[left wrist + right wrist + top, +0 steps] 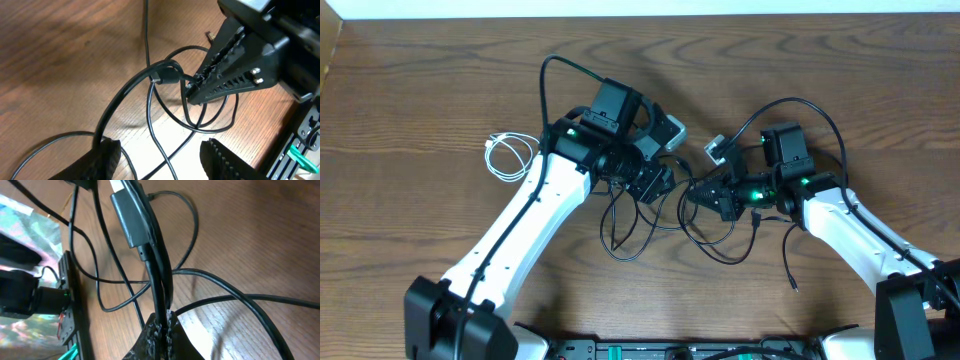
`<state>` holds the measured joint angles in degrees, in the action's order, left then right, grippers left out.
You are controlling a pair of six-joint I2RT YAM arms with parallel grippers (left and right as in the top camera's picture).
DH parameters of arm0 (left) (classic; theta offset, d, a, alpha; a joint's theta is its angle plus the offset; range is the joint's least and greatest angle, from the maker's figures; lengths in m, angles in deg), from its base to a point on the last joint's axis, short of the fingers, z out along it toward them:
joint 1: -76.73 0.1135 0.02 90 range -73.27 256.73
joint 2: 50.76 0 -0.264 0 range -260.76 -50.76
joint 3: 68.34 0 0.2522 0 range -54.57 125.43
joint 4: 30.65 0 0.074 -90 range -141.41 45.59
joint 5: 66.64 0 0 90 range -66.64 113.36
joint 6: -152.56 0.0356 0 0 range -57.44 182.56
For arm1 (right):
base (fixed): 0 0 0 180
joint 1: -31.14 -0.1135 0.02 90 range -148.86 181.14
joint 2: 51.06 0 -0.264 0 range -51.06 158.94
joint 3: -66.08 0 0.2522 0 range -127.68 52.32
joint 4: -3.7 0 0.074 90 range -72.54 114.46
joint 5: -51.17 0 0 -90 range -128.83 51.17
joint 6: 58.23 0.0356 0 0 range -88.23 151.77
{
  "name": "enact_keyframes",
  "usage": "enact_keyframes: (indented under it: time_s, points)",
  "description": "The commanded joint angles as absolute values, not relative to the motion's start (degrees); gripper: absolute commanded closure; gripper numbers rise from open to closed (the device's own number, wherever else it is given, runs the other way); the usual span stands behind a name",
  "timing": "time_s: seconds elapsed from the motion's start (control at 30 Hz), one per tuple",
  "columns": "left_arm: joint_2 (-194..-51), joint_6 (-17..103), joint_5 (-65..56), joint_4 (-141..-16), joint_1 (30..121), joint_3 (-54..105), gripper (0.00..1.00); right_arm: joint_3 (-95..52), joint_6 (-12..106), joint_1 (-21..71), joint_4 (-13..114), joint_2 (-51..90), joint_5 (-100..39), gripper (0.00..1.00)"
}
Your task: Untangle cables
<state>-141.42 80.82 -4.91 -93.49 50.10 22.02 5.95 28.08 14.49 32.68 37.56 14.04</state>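
The black cable lies in tangled loops at mid-table, and one plug end trails toward the front. My right gripper is shut on a strand of it. The right wrist view shows the fingertips pinching the black cable just below a plug body. My left gripper stands open over the loops. In the left wrist view its fingers straddle crossing strands of the black cable without touching them. The right gripper shows there too. The white cable lies coiled apart at the left.
Thicker black arm wires arch over both wrists. The table's back edge runs along the top. A black rail with green parts lines the front edge. Bare wood surrounds the tangle.
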Motion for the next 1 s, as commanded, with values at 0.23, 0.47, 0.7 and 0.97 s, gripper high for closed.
enact_keyframes:
  time_s: [0.23, 0.47, 0.7, 0.97]
  points:
    - [-144.7, 83.2, -5.6, -91.1, 51.0, 22.6, 0.92, 6.0, 22.7, 14.8, 32.9, 37.7, 22.9, 0.99]
    - [-143.8, 70.4, -5.6, -83.7, 55.5, 22.6, 0.92, 6.0, 19.8, 14.6, 33.6, 37.7, 23.3, 0.99]
    - [-143.8, 66.7, -5.6, -84.3, 58.4, 22.6, 0.92, 6.0, 20.1, 14.6, 33.5, 37.7, 21.8, 0.99]
    - [-144.6, 66.7, -5.6, -91.3, 58.4, 22.5, 0.58, 6.0, 31.6, 15.1, 31.8, 37.7, 12.3, 0.99]
